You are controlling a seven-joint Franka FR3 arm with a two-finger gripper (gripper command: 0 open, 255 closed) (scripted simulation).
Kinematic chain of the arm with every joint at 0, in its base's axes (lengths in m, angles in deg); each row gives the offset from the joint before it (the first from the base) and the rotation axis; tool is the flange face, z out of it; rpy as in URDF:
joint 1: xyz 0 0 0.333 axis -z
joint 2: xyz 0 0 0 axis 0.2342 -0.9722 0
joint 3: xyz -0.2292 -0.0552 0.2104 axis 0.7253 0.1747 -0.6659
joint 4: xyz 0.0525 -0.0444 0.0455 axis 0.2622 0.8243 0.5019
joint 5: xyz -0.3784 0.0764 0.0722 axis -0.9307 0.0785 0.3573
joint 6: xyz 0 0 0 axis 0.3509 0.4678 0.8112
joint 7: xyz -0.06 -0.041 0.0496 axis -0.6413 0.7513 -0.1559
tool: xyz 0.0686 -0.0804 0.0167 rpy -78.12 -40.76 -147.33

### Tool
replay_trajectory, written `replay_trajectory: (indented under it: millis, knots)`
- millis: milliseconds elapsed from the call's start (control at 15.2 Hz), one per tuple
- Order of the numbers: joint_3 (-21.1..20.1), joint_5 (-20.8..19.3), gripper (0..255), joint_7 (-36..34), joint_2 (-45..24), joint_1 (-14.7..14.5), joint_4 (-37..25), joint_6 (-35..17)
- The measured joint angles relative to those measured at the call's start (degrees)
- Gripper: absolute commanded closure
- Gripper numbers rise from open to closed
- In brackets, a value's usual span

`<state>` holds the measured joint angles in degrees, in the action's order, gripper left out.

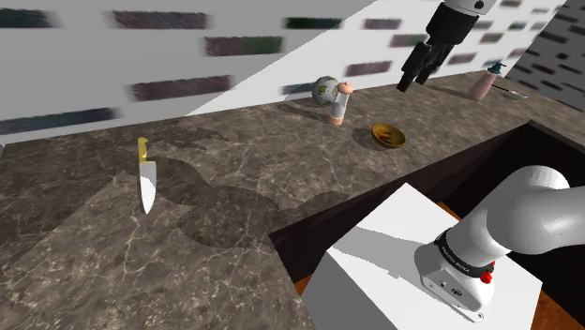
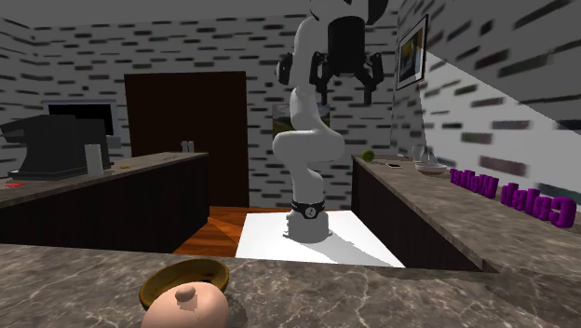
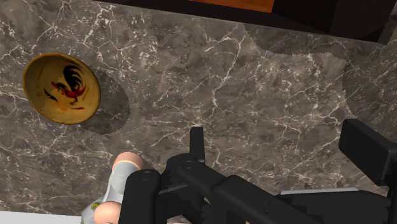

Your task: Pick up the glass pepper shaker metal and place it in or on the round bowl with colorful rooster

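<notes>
Wrist view: round bowl (image 3: 61,88), veined counter (image 3: 254,83)

A dark veined marble counter (image 1: 234,169) carries a knife (image 1: 146,178) with a yellow handle and pale blade, lying flat well in from the counter's edges toward the shoulder view's left, its tip pointing to the counter's near edge. At the counter's back edge stands a round patterned jar (image 1: 324,91), and at its far right end a pinkish soap dispenser (image 1: 485,82) with a dark pump. Behind the counter rises a white wall (image 1: 141,47) scattered with dark bricks.
</notes>
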<state>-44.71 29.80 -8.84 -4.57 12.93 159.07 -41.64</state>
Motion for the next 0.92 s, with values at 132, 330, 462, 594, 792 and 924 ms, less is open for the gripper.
replay_trajectory:
  millis: [132,330,462,594,792,924]
  knots:
    - [0.2,-0.3,0,0.4,-0.6,0.1,0.3,-0.8]
    - [1.5,-1.9,0,2.6,-4.4,0.7,-0.2,-3.9]
    - [2.5,-3.0,0,4.3,-7.3,1.2,-0.3,-6.5]
    - [3.6,-4.1,0,6.0,-11.3,1.7,-1.7,-9.1]
    - [5.1,-5.7,0,8.5,-16.0,2.4,-2.9,-12.6]
    - [6.2,-6.6,0,10.2,-19.5,2.9,-4.5,-14.4]
